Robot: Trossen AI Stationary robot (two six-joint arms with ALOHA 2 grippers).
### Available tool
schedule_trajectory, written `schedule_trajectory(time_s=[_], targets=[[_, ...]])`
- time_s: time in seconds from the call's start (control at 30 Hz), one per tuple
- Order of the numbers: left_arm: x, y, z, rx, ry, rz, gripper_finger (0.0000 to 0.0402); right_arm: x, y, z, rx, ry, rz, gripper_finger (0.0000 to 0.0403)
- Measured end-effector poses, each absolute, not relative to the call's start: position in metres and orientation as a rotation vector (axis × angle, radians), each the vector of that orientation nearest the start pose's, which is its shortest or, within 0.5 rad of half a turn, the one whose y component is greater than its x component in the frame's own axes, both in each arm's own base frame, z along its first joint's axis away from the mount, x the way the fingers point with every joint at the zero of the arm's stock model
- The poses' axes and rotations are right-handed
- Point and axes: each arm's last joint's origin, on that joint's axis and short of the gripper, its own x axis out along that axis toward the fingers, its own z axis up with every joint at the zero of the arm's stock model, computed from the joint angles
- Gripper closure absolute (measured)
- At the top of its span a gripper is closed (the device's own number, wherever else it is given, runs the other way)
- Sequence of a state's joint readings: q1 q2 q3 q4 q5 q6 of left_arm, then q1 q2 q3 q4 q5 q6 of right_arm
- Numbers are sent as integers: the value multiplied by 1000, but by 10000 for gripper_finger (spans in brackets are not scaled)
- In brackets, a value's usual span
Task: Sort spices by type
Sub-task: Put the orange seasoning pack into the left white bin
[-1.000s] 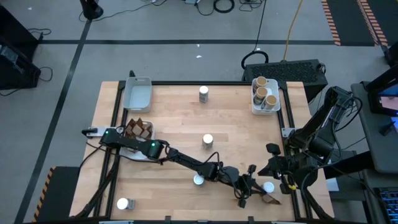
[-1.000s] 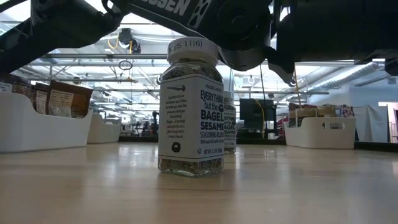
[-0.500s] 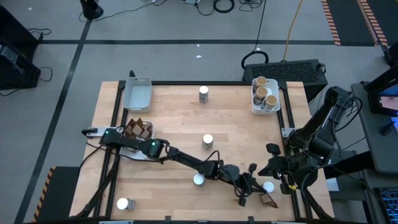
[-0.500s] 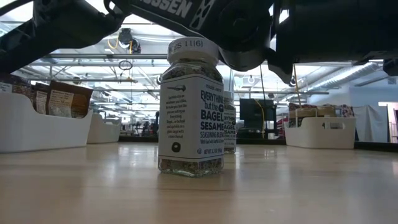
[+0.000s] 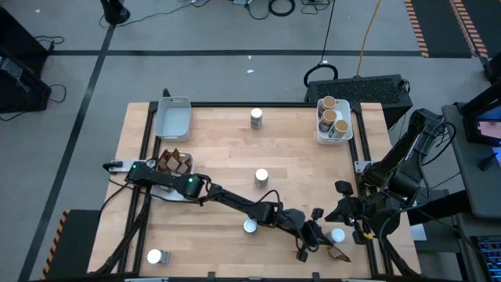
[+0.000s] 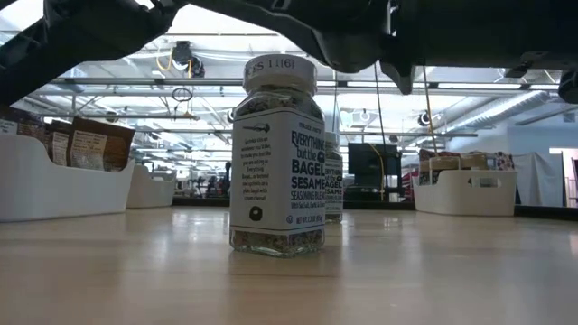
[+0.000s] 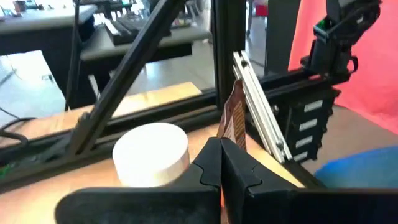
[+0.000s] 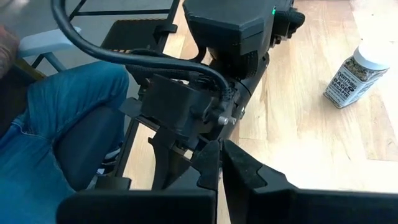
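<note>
Left gripper [image 5: 319, 241] clamped on brown packet [image 7: 235, 118], no higher than earlier; right gripper [image 5: 344, 210] closed, empty, unmoved.

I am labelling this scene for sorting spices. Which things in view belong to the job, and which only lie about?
Belong to the job:
- white-lidded jars
- cork-topped jars in the right tray
- brown packet, pinched by the left pincer
- packets in the left tray
- empty tray

Lying about:
- keyboard
- floor cables
- right pincer, shut and idle

White-lidded jar [image 6: 276, 155]: white label, dark blue lettering, speckled contents. Brown packet [image 7: 235, 119]. White trays [image 5: 173, 119]. Black fingers [image 7: 214, 167].
</note>
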State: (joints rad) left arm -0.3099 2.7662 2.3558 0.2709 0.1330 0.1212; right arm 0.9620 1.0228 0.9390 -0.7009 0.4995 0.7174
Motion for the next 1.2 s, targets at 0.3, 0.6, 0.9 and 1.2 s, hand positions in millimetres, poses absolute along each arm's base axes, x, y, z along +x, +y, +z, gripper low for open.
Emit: schedule_trajectory(time_s=[0.3,0.6,0.9,1.2], targets=[[577,-191,152,147,126,-488,401,124,154,302,157,698,201,403],[577,-191,150,132,149,-473,366,124,154,302,157,698,200,403],[578,-190,150,131,142,-468,301,124,154,302,157,698,201,403],[578,-195,161,124,29,-404,239,124,154,302,154,697,201,403]])
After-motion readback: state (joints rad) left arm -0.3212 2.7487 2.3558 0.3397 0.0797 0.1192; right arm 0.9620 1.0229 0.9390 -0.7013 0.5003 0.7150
